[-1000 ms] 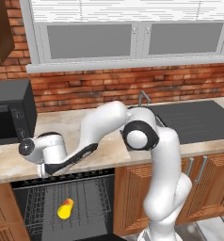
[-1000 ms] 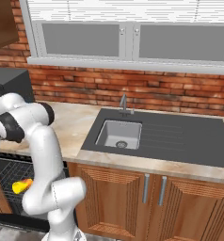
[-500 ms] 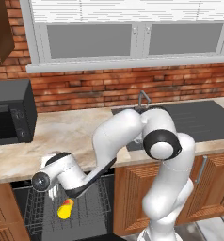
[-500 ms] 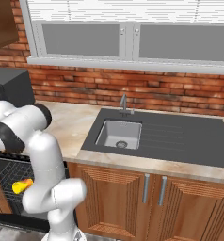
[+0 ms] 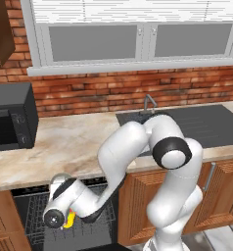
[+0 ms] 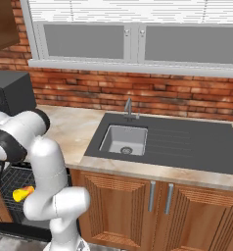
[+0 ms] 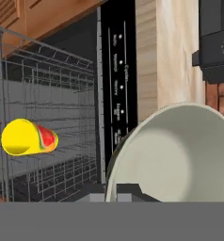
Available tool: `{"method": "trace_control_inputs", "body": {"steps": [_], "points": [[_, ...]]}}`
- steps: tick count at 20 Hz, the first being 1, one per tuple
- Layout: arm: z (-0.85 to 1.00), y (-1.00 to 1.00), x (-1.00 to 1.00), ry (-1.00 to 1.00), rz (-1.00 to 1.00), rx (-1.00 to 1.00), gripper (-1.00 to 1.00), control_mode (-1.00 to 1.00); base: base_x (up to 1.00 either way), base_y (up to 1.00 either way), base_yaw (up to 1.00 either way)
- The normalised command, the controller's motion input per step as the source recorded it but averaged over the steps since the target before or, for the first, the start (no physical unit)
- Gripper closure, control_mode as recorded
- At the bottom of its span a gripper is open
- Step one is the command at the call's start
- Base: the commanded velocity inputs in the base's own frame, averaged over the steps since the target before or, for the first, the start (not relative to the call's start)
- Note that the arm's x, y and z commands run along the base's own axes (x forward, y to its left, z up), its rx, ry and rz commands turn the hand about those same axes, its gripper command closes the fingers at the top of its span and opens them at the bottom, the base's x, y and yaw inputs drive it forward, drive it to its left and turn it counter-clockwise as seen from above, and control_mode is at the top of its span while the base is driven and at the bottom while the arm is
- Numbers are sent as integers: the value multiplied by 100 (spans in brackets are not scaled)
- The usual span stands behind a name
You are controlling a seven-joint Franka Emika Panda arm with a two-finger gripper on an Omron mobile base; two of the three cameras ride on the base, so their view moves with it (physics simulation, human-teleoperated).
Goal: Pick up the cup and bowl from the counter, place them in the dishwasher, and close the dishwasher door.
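So the cup point(image 7: 28, 137) already lies in the dishwasher point(image 7: 48, 117) rack, left of frame. The gripper point(image 7: 125, 190) is clenched on the bowl point(image 7: 180, 155), lower right; that still needs racking, then the door shut.

1 cup point(image 7: 28, 137), 1 bowl point(image 7: 177, 155), 1 dishwasher point(image 7: 115, 80); 1 microwave point(image 5: 11, 116), 1 sink point(image 6: 124, 139), 1 faucet point(image 6: 129, 108)

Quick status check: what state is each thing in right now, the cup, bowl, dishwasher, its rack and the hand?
Cup: lying on its side in the rack.
Bowl: held in the hand, not yet in the rack.
Dishwasher: open.
Rack: holds the cup.
Hand: shut on the bowl, low by the dishwasher.
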Motion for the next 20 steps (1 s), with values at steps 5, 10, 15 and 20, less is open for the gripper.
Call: {"method": "trace_control_inputs", "body": {"steps": [5, 10, 15, 20], "points": [[-40, -2, -41, -9, -4, 3, 100, -100, 0, 0, 0], [-34, -12, -25, -8, -8, 2, 100, -100, 0, 0, 0], [-47, -9, -5, -2, -9, 1, 100, -100, 0, 0, 0], [-26, -2, 0, -3, -7, 5, 100, -100, 0, 0, 0]]}}
